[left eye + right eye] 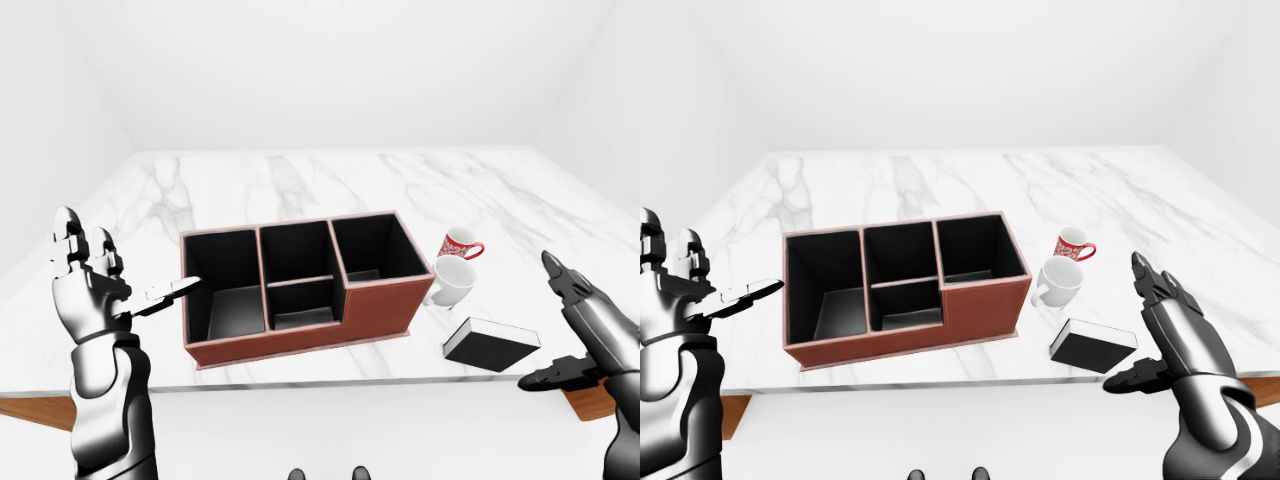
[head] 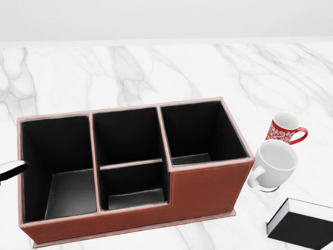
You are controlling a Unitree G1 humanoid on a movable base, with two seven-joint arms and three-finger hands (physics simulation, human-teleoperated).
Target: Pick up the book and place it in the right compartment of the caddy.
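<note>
While the left-eye view takes in the whole white marble desk (image 1: 330, 190), the brown caddy (image 1: 300, 335) sits near its lower edge, with black-lined compartments: one at the left, a middle one split in two, and one at the right. The book (image 1: 492, 344), black-covered with white page edges, lies flat on the desk to the right of the caddy and apart from it, close to the desk's near edge. Between them stands a white mug (image 1: 454, 281), with a red patterned mug (image 1: 461, 244) just above it. The left robot hand (image 1: 95, 285) is raised at the left with fingers spread wide, one fingertip reaching to the caddy's left wall; it holds nothing. The right robot hand (image 1: 580, 330) hovers at the right of the book with fingers extended and wide, not touching it. In the head view the caddy fills the middle, all its compartments bare; the book shows only partly at the lower right corner, the white mug just above it and near the caddy's right end. A pale fingertip of the left robot hand enters at the left edge. In the right-eye view the same layout holds, and the right robot hand stands open just right of the book, empty.
</note>
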